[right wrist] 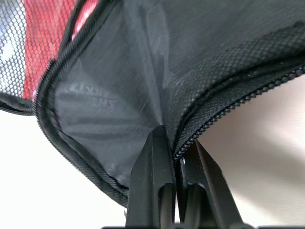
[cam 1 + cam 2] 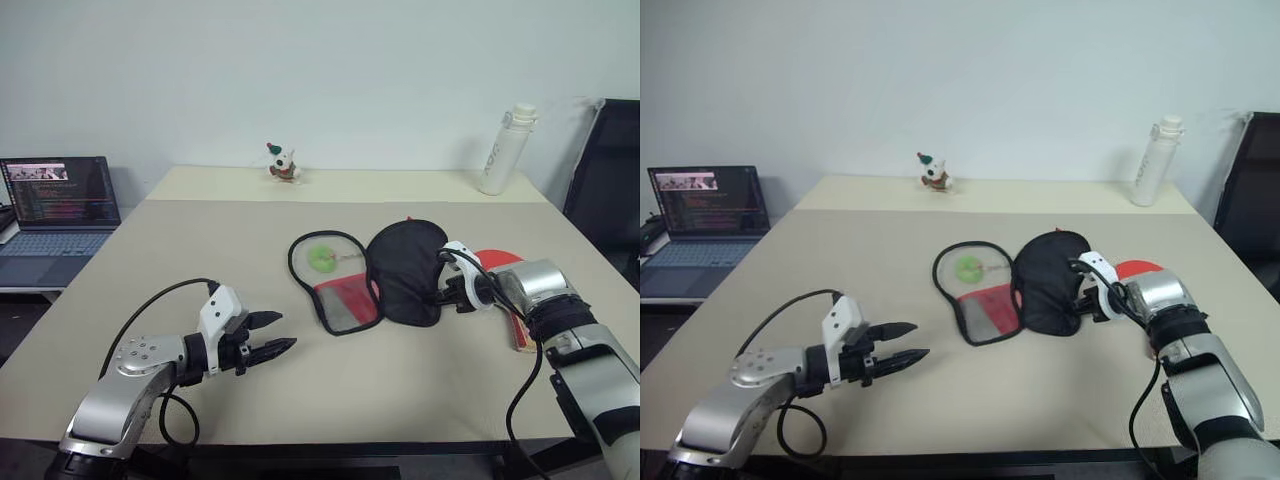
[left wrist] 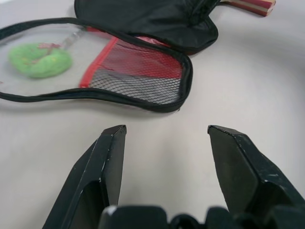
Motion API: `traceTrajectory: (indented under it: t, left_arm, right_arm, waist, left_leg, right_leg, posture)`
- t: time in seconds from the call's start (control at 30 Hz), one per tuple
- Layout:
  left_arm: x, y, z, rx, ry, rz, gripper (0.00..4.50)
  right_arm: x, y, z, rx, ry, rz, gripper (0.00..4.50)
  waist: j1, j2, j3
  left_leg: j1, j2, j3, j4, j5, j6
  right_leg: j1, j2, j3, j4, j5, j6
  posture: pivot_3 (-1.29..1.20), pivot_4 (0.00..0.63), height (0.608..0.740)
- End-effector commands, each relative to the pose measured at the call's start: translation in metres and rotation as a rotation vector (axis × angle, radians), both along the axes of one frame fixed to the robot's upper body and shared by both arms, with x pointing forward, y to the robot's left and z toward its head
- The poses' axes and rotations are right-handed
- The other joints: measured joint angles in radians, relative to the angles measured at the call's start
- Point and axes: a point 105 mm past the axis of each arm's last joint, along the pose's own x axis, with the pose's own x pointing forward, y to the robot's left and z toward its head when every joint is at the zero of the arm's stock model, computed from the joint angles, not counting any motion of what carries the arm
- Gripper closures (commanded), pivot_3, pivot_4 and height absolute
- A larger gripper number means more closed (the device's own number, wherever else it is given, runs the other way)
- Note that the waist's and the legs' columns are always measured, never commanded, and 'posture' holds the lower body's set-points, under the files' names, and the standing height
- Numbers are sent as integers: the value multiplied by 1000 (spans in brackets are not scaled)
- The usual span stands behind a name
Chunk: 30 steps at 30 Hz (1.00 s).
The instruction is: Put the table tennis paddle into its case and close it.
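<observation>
The case [image 2: 405, 265] lies open in the middle of the table, its black half folded up to the right. Its red and mesh half [image 2: 345, 305] lies flat to the left, with the green fuzzy charm [image 2: 322, 258] on it. My right gripper [image 2: 440, 290] is shut on the black half's zip edge [image 1: 190, 138], seen close in the right wrist view. The table tennis paddle [image 2: 497, 259] lies just right of the case, mostly hidden behind my right hand. My left gripper [image 2: 280, 333] hovers open and empty, short of the mesh half [image 3: 138, 76].
A laptop [image 2: 60, 205] stands on a side desk at the left. A small toy figure [image 2: 283, 163] and a white bottle [image 2: 505, 150] stand along the table's far edge. A black chair [image 2: 610, 180] is at the right.
</observation>
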Motion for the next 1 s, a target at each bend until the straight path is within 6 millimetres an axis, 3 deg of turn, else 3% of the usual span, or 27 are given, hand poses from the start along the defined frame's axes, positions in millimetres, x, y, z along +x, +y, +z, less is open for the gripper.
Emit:
traceTrajectory:
  t: [0.03,0.2,0.3,0.57,0.67,0.83,1.0]
  left_arm:
    - [1,-5,8,3,-45,-20,1519]
    - [2,-5,7,3,-45,-23,1519]
    - [3,-5,5,2,-44,-26,1519]
    - [2,-10,1,-8,-33,-47,1519]
    - [1,-12,1,-18,-33,-53,1519]
    - [-1,-17,13,-61,-53,-77,1519]
    - [-3,-29,46,-155,-96,-140,1519]
  right_arm:
    - [9,-4,16,-13,-60,-9,4444]
    - [18,-11,21,4,-94,-75,4444]
    - [21,-18,24,-12,-118,-103,3858]
    - [24,-33,41,-29,-174,-138,1185]
    - [23,-51,53,-48,-226,-170,65]
    - [9,-81,53,-48,-235,-224,25]
    - [-8,-105,44,-100,-300,-335,25]
  waist:
    - [-1,0,0]
    - [0,0,0]
    - [0,0,0]
    - [0,1,0]
    - [1,1,1]
    - [2,1,1]
    - [4,1,1]
  left_leg:
    - [0,0,0,0,0,0]
    - [0,0,0,0,1,-2]
    - [0,0,1,0,2,-3]
    - [0,0,1,0,2,-3]
    - [0,0,1,0,2,-3]
    - [0,0,1,0,2,-3]
    - [0,0,1,1,2,-3]
  right_leg:
    - [0,0,0,0,0,0]
    - [0,0,0,0,0,0]
    - [0,0,0,1,0,0]
    - [-1,0,0,1,0,0]
    - [-1,0,0,1,0,0]
    - [-1,0,1,1,0,0]
    - [0,0,0,1,0,0]
  posture:
    - [0,150,740]
    - [0,150,740]
    - [0,150,740]
    - [0,150,740]
    - [0,150,740]
    - [0,150,740]
    - [0,150,740]
